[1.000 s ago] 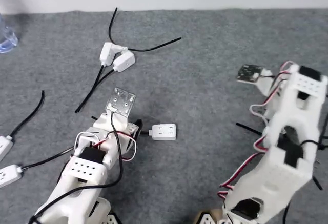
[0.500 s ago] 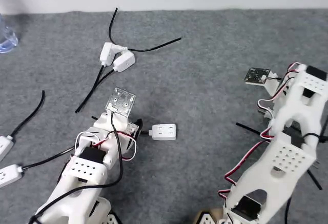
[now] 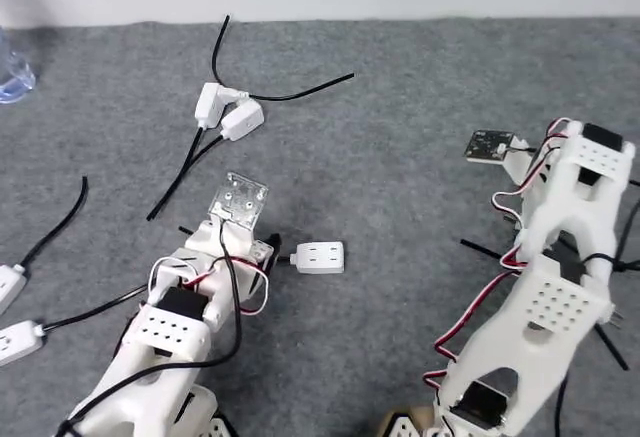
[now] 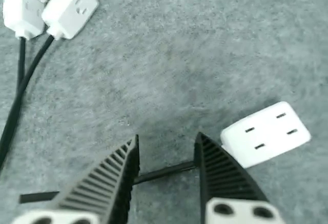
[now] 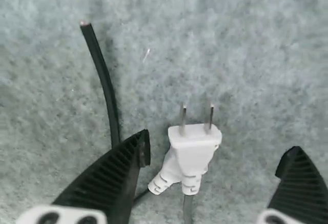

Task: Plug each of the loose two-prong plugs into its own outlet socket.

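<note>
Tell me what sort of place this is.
Probably a robotics test bench rather than a home: a surface covered in gray carpet, a white wired left arm and right arm side by side, and loose practice pieces such as a two-prong plug and a socket block.

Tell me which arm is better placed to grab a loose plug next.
Right. The right gripper, open, straddles the two-prong plug, prongs pointing away from it. The left gripper, also open, sits over a black cord beside the outlet socket, with no plug between its jaws.
</note>
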Robot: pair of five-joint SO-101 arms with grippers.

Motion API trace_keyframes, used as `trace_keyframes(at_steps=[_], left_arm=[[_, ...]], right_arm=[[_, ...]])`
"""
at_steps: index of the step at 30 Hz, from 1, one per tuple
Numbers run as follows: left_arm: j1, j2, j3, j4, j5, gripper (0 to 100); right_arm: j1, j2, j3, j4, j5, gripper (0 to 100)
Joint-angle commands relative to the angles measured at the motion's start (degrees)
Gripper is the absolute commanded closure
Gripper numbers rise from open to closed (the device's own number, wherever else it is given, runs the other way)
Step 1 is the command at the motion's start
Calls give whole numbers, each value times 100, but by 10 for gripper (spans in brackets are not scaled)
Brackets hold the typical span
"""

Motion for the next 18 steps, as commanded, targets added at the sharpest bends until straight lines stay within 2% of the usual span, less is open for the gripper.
trace_keyframes(at_steps=[1,4,8,10,16,18], left_arm=[[62,-114,-31,-132,0,837],[70,-114,-31,-132,0,837],[70,-114,-31,-132,0,837],[70,-114,-31,-132,0,837],[70,-114,-31,-132,0,837],[70,-114,-31,-132,0,837]], right_arm=[[-75,-57,-299,40,-70,616],[-75,-66,-299,40,-62,659],[-75,-84,-308,31,-62,819],[-75,-66,-308,31,-62,866],[-127,-40,-281,-84,-88,794],[-136,-40,-281,-84,-88,802]])
